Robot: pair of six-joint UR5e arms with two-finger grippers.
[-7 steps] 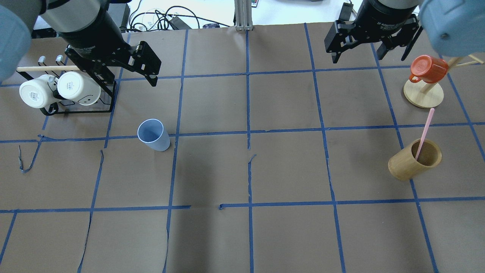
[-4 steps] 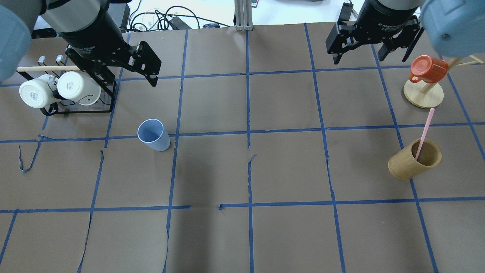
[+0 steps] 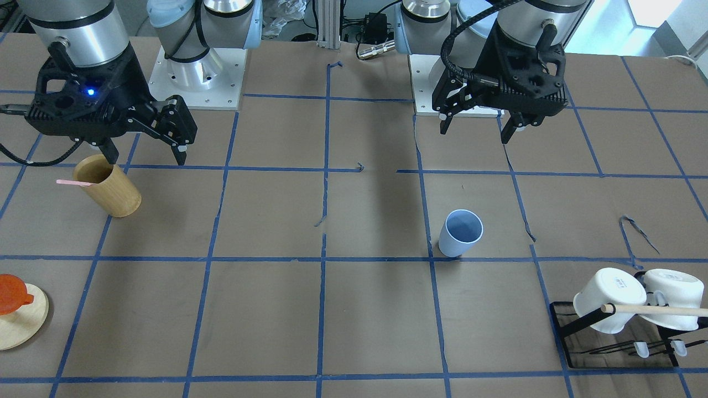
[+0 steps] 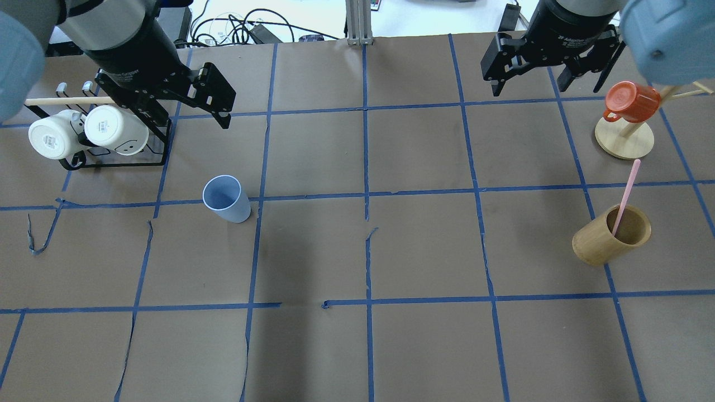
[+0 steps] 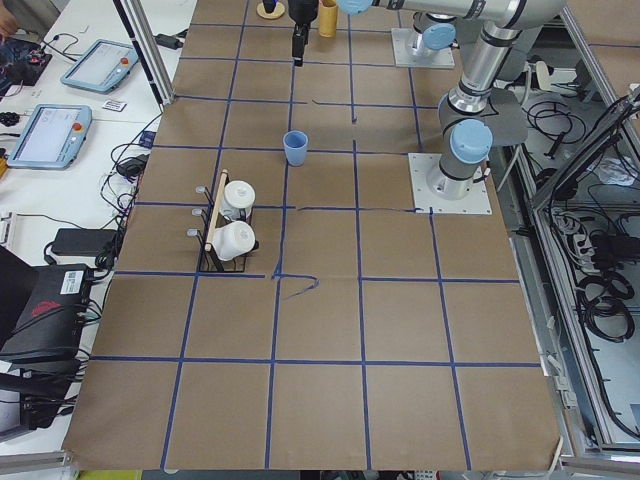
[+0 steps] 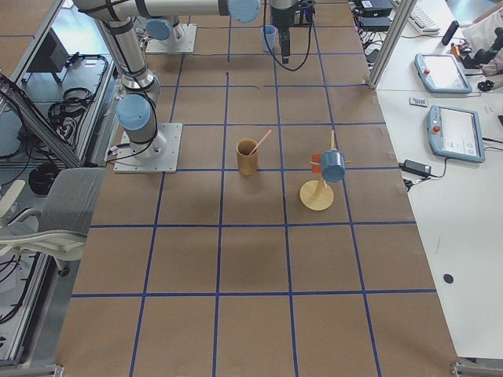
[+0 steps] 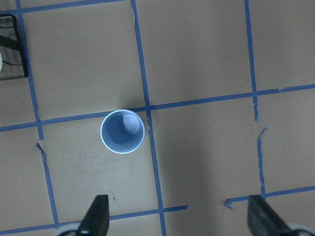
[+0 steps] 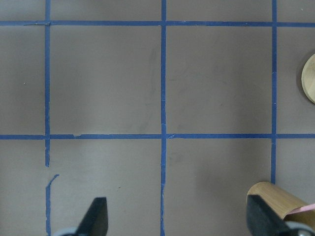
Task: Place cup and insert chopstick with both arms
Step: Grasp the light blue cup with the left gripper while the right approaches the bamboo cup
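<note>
Overhead exterior view of a table covered in brown paper and marked into squares with blue tape. The left gripper hangs above the table, its jaws spread wide with nothing between them. A light blue cup stands upright on the table, mouth up, lower than those jaws and apart from them. In the left wrist view it sits beyond the fingertips, nearer the finger on that view's left. Out to the side of the left jaws, a black rack holds two white mugs lying on their sides.

The right gripper also hangs with its jaws wide apart and holds nothing. A wooden cup stands on the table below those jaws, with a pink chopstick leaning inside it. In the right wrist view its rim shows just beside the finger on that view's right. A red mug hangs on a wooden stand out to the side of the right jaws.
</note>
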